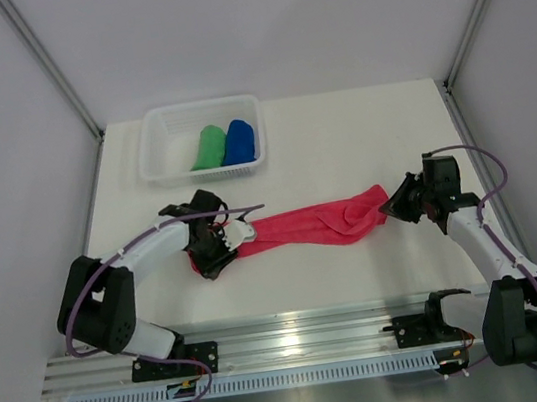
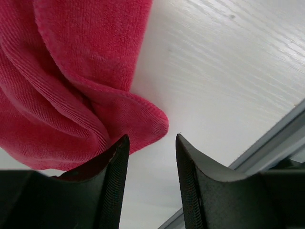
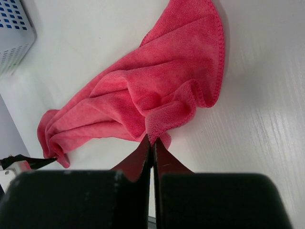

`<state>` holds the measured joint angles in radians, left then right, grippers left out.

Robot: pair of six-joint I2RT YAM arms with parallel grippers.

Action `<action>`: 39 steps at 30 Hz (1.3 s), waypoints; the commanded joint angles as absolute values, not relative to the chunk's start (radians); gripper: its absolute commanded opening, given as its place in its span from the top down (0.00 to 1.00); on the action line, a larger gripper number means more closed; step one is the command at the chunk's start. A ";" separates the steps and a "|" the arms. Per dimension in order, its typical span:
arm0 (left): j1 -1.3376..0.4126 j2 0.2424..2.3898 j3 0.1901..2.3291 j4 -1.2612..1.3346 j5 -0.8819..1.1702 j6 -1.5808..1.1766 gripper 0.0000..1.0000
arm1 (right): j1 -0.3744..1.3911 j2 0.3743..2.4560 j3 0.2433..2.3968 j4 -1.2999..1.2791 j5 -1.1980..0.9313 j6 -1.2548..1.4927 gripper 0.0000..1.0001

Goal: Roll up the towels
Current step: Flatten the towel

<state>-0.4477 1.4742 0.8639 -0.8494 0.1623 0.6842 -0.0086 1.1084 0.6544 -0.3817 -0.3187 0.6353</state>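
The pink-red towel [image 1: 313, 225] lies stretched and bunched across the table between both arms. My left gripper [image 2: 151, 143] stands open at its left end; a corner of the towel [image 2: 86, 86] reaches across the gap between the fingertips. My right gripper [image 3: 152, 142] is shut on the towel's [image 3: 157, 86] right edge, a pinch of cloth caught at its tips. A rolled green towel [image 1: 207, 147] and a rolled blue towel [image 1: 238, 141] lie side by side in the basket.
The white mesh basket [image 1: 164, 146] stands at the back left of the table; its corner [image 3: 12, 28] shows in the right wrist view. A metal rail [image 1: 299, 338] runs along the near edge. Enclosure walls rise on both sides.
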 commanded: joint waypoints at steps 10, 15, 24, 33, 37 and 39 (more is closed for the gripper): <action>-0.505 1.609 0.848 -0.776 0.115 0.597 0.50 | -0.035 1.077 0.652 -0.367 -0.316 0.623 1.00; -0.525 1.631 0.877 -0.785 0.136 0.577 0.39 | -0.044 1.066 0.646 -0.365 -0.318 0.623 1.00; -0.551 1.674 0.904 -0.834 0.106 0.517 0.71 | -0.060 1.060 0.652 -0.379 -0.305 0.618 1.00; -0.538 1.648 0.891 -0.789 0.086 0.477 0.99 | -0.083 1.040 0.652 -0.385 -0.308 0.620 1.00; -0.512 1.617 0.919 -0.778 0.058 0.453 0.99 | -0.097 1.028 0.661 -0.396 -0.321 0.617 1.00; -0.486 1.585 0.949 -0.808 0.069 0.454 0.99 | -0.113 1.026 0.678 -0.414 -0.324 0.600 1.00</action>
